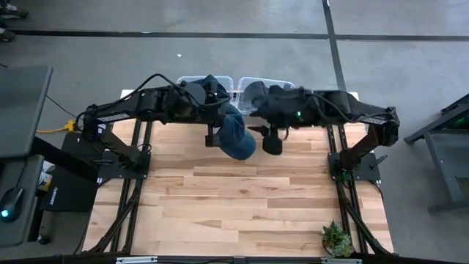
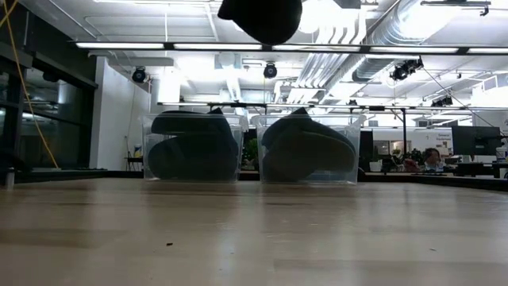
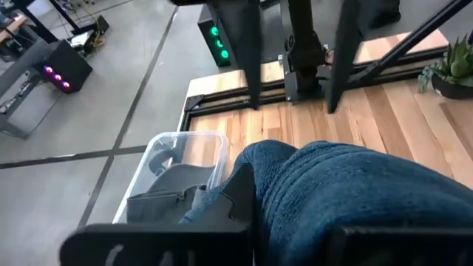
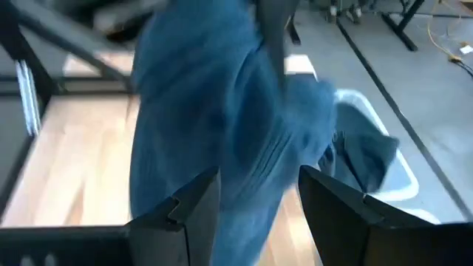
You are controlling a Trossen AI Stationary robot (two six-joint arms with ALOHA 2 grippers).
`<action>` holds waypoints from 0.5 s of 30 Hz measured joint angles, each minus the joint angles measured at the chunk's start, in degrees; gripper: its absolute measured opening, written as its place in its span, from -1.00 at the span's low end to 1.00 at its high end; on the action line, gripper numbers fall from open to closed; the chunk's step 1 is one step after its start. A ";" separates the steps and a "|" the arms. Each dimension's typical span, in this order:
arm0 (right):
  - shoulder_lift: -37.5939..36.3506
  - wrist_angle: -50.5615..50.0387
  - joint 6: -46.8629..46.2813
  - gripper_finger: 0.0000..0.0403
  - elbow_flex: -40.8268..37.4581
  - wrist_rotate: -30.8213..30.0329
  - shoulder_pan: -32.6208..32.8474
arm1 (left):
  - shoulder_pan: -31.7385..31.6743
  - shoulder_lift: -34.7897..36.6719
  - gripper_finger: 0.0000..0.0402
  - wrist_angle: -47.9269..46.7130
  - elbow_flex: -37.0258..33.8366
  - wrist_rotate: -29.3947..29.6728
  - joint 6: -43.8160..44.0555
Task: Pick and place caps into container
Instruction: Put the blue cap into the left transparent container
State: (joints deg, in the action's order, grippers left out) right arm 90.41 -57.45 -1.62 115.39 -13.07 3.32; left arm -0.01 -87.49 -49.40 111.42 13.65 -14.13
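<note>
Blue cap (image 1: 237, 136) hangs clamped in my left gripper (image 1: 215, 136) at upper centre; right gripper (image 1: 272, 141) beside it, fingers apart, above the counter (image 1: 242, 198).

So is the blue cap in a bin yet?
Not yet. The blue cap hangs from the left gripper, above the table, short of both bins.

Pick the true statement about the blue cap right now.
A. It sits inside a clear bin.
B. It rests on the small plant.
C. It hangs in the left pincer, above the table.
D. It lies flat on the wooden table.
C: the high view shows the blue cap held by the left pincer, and the low view shows it hanging well clear of the table.
</note>
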 joint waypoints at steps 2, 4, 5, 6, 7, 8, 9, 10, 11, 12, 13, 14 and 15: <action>0.00 2.59 -0.28 -0.11 0.00 2.91 -1.49 | 0.00 -0.06 -1.00 -0.14 0.00 -0.06 0.00; 0.00 4.24 -1.52 -0.11 0.00 6.72 -2.94 | 0.00 0.00 -1.00 -0.05 0.00 -0.04 0.00; 0.00 4.28 -2.24 -0.11 0.00 8.72 -3.73 | 0.00 0.00 -1.00 -0.05 0.00 -0.06 0.00; 0.03 3.90 -2.80 -0.11 0.00 10.66 -4.48 | 0.00 0.00 -1.00 -0.06 0.00 -0.06 0.00; 0.33 3.63 -3.24 -0.11 0.00 12.49 -5.17 | 0.00 0.00 -1.00 -0.08 0.00 -0.06 0.00; 0.40 3.73 -3.52 -0.11 0.00 14.09 -5.82 | 0.00 0.00 -1.00 -0.09 0.00 -0.06 0.00; 0.51 3.94 -3.80 -0.11 0.00 15.41 -6.34 | 0.00 0.00 -1.00 -0.09 0.00 -0.07 0.00; 0.62 4.20 -3.96 -0.11 0.00 16.46 -6.71 | 0.00 0.00 -1.00 -0.07 0.00 -0.08 -0.04; 0.76 4.63 -3.99 -0.11 0.00 16.97 -6.98 | 0.00 0.00 -1.00 -0.07 0.00 -0.06 -0.13; 0.79 4.92 -4.00 -0.11 0.00 17.24 -7.20 | 0.00 0.00 -1.00 -0.09 0.00 -0.06 -0.17; 0.77 4.85 -4.27 -0.11 0.00 17.53 -7.40 | 0.00 0.00 -1.00 -0.09 0.00 -0.10 -0.20; 0.75 4.44 -4.47 -0.10 0.00 17.76 -7.63 | 0.00 0.00 -1.00 -0.09 0.00 -0.11 -0.20; 0.72 3.73 -4.56 -0.08 0.01 18.05 -7.89 | 0.00 0.00 -1.00 -0.09 0.00 -0.10 -0.20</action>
State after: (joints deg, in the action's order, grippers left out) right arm 91.13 -53.72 -6.18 115.40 4.98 -4.58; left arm -0.01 -87.48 -49.50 111.42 13.55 -14.33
